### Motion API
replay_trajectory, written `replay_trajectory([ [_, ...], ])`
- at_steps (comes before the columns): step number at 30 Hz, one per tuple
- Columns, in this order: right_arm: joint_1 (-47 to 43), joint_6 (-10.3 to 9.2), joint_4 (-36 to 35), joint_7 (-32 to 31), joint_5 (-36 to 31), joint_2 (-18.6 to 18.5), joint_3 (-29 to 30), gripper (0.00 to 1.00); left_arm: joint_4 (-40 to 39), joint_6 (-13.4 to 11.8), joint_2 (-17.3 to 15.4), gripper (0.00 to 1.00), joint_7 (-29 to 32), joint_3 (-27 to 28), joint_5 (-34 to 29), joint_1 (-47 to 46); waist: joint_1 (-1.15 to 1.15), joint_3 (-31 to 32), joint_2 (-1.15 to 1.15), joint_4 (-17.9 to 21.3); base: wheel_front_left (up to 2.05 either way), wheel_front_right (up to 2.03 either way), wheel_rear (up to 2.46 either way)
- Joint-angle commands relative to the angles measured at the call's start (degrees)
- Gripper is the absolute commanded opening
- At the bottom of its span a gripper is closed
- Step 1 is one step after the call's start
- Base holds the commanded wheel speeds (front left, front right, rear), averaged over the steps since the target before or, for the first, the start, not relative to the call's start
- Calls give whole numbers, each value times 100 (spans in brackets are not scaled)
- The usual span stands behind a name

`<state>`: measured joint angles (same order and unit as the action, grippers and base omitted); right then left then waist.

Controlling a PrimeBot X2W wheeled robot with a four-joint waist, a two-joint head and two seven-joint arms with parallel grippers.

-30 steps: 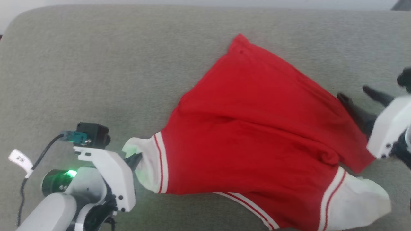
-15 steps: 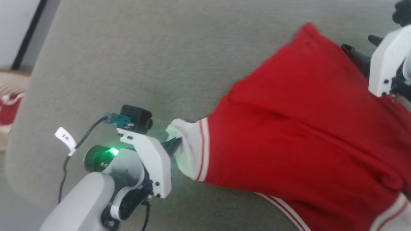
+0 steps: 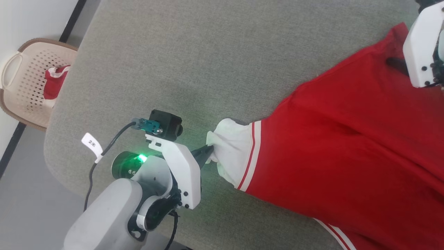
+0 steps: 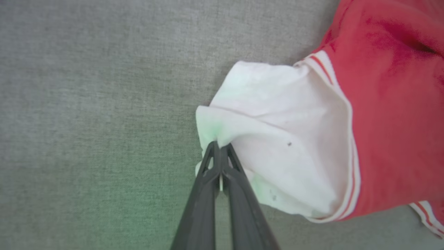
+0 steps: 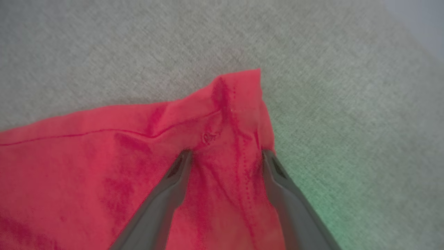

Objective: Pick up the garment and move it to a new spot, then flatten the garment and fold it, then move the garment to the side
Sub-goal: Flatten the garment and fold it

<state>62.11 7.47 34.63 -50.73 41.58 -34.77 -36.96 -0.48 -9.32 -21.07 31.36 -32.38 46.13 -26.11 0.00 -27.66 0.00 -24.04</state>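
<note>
Flattening looks to be the step in hand. The garment (image 3: pixel 347 156), a bright red T-shirt with white sleeves and striped bands, lies spread across the grey padded table (image 3: pixel 208 52) and runs off the right edge of the head view. The left tool (image 4: pixel 219 147) is pinched closed on the edge of one white sleeve, drawing it to a peak. The right tool (image 5: pixel 226 152) stands wide, its two fingers astride the far red corner of the garment; whether they press on the fabric or hang just over it, I cannot tell. The next move probably calls for that tool to close on the corner, so the two arms can draw the fabric taut and take out the wrinkles. Beyond the table's corner sits a cream perforated basket (image 3: pixel 27 90) holding a bundled red-and-white cloth (image 3: pixel 53 81).
</note>
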Motion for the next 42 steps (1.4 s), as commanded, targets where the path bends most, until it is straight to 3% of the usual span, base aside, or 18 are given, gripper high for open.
replay_trajectory([
  [1,-603,5,329,-349,84,45,-330,100,21,16,12,0,-42,3,19,-76,0,-16,0,-11,0,0,0],
  [2,-624,12,377,-481,227,30,-476,100,51,33,20,0,-47,10,24,-94,0,-23,0,-8,0,0,0],
  [4,-599,16,376,-641,448,-53,-725,0,111,37,20,0,-65,32,40,-123,0,-26,0,8,0,0,0],
  [14,264,-3,46,239,1008,-336,-904,0,168,-77,-271,0,14,306,24,-387,0,239,0,484,0,0,0],
  [22,410,-3,-552,1038,1460,-518,-1000,0,-90,-205,-902,0,402,660,-91,-880,0,685,0,1183,0,0,0],
  [30,296,-3,-1039,1635,1610,-765,-793,0,-58,-22,-1544,0,979,838,-276,-1861,0,1238,0,1886,0,0,0],
  [42,218,-3,-1675,1656,1596,-935,-336,0,166,283,-1814,0,1346,794,-448,-2845,0,1693,0,2423,0,0,0],
])
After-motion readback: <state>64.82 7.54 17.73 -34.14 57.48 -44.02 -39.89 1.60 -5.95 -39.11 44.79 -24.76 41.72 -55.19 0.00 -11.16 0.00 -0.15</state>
